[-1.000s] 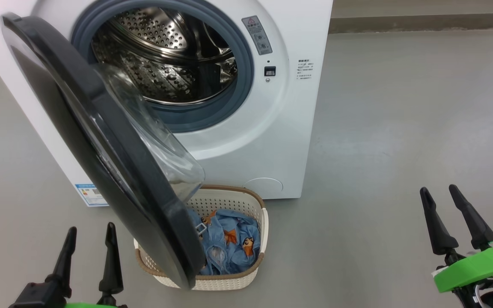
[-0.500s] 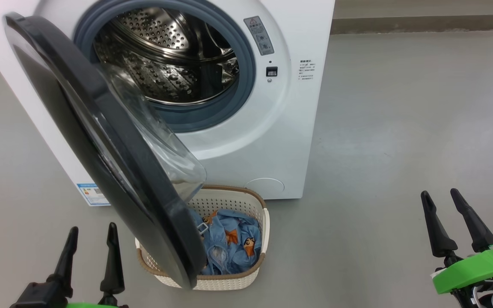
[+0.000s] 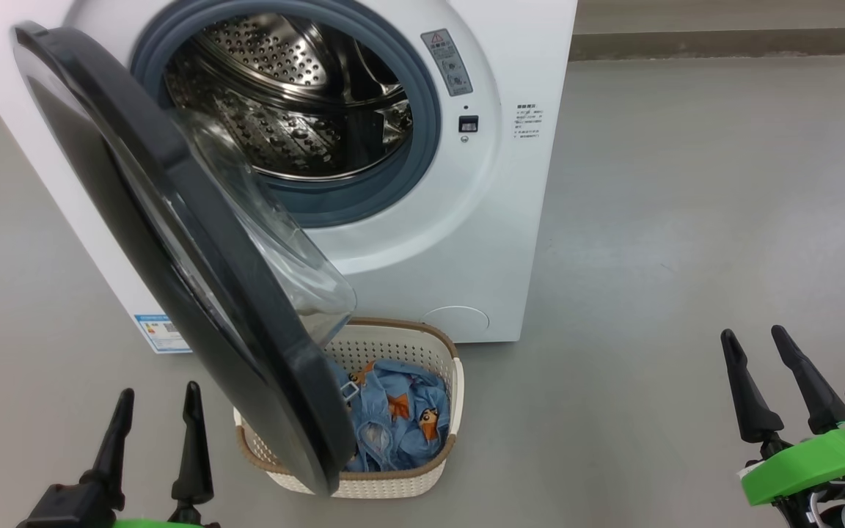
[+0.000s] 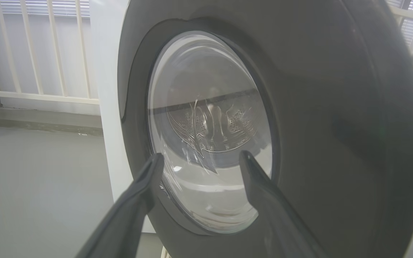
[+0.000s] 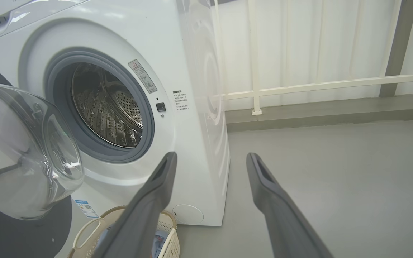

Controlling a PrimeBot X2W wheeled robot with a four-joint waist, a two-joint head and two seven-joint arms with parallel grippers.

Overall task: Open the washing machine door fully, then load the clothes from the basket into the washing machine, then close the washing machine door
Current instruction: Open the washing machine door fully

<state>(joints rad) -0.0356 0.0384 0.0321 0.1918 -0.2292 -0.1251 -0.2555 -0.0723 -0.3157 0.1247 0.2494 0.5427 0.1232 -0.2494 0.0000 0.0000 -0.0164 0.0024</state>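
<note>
Just ahead of the left hand [image 3: 158, 389], wide and empty, the washing machine door [image 3: 246, 315] hangs half-open over the basket [image 3: 393, 480]; best hook its free edge and swing it fully aside.

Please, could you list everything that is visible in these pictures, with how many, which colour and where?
washing machine: one, white, standing on the floor.
washing machine door: one, black rim with a clear glass bowl, swung open on the machine's left side.
drum: one, steel, inside the machine.
gasket: one, grey-blue, around the opening.
basket: one, cream with a brown rim, on the floor before the machine.
clothes: one heap, light blue with orange figures, in the basket.
label sticker: one, blue, lower left corner of the machine's front.
railing: one, white, behind the machine.
floor: grey.
left hand: one, dark fingers, open, facing the door.
right hand: one, dark fingers, open, holding nothing.
</note>
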